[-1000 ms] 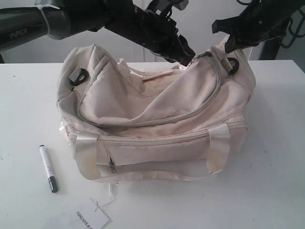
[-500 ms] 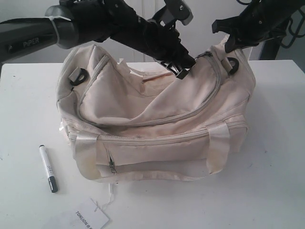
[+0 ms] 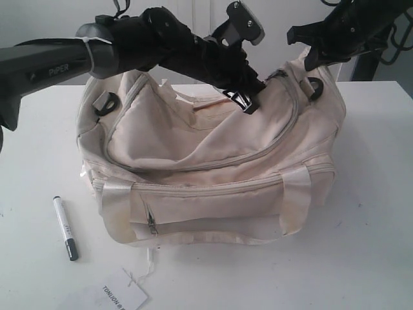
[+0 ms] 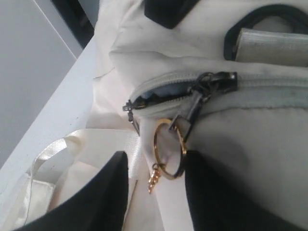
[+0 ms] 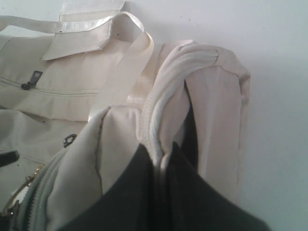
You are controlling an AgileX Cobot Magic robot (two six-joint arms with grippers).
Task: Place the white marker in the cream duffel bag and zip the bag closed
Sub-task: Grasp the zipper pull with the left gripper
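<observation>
"PiPER" stands in pale letters on the left arm (image 3: 58, 69). The paper tag (image 3: 122, 296) on the worktop (image 3: 374, 226) in front of the bag carries dark print that begins "TON" and runs off the edge, and the print on the white marker (image 3: 65, 227) is too small to read. The left end effector (image 4: 156, 159) has its fingers apart at the top zip of the cream duffel bag (image 3: 213, 168), and the gold ring (image 4: 169, 149) hanging from the grey zip slider (image 4: 211, 84) lies between them, just against one finger. The right end effector (image 5: 161, 161) is pinched tight on a corded fold of fabric at the bag's end. The marker lies on the worktop off the bag's front left corner, outside it, black cap nearest the camera. Since a second ago the left arm has swung further in over the bag and its end effector sits a little lower by the zip, while bag, marker and right arm have not moved
</observation>
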